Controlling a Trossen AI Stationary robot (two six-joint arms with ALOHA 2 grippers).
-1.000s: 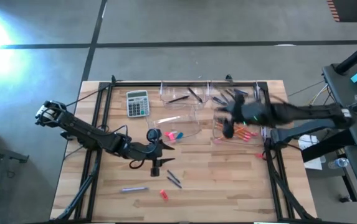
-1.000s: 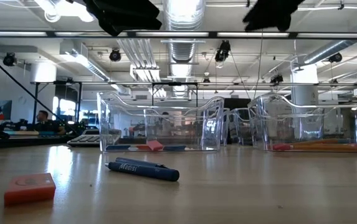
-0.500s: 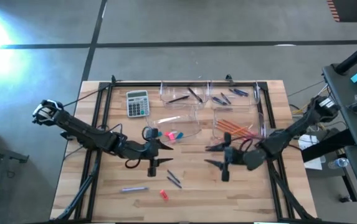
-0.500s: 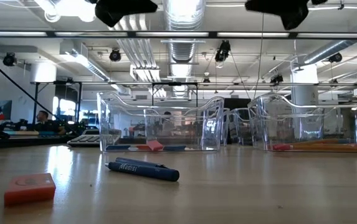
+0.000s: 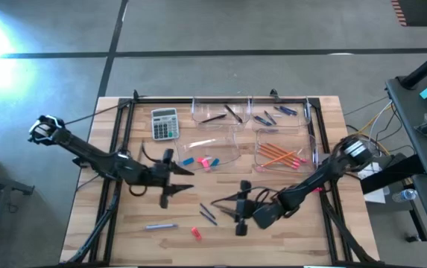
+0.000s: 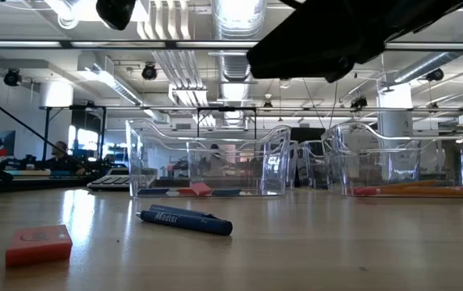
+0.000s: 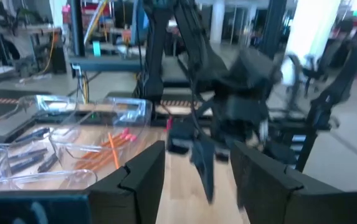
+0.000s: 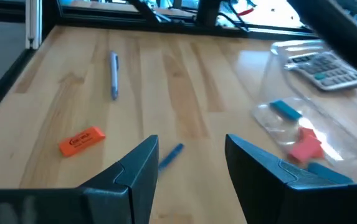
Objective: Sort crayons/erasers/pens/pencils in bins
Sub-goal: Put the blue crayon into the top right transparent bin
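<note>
Both tools are seen open and empty above the tabletop (image 5: 288,238): the left tool (image 5: 174,184) beside the bins (image 5: 212,151), the right tool (image 5: 232,212) near the loose blue sticks (image 5: 208,215). Pencils (image 5: 279,155) and erasers (image 5: 210,161) lie in separate bins.

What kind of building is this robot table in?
Probably a big industrial lab or workshop. Exposed ducts and pipes run along the high ceiling, the floor is bare concrete, and more metal frames and equipment stand beyond the table.
</note>
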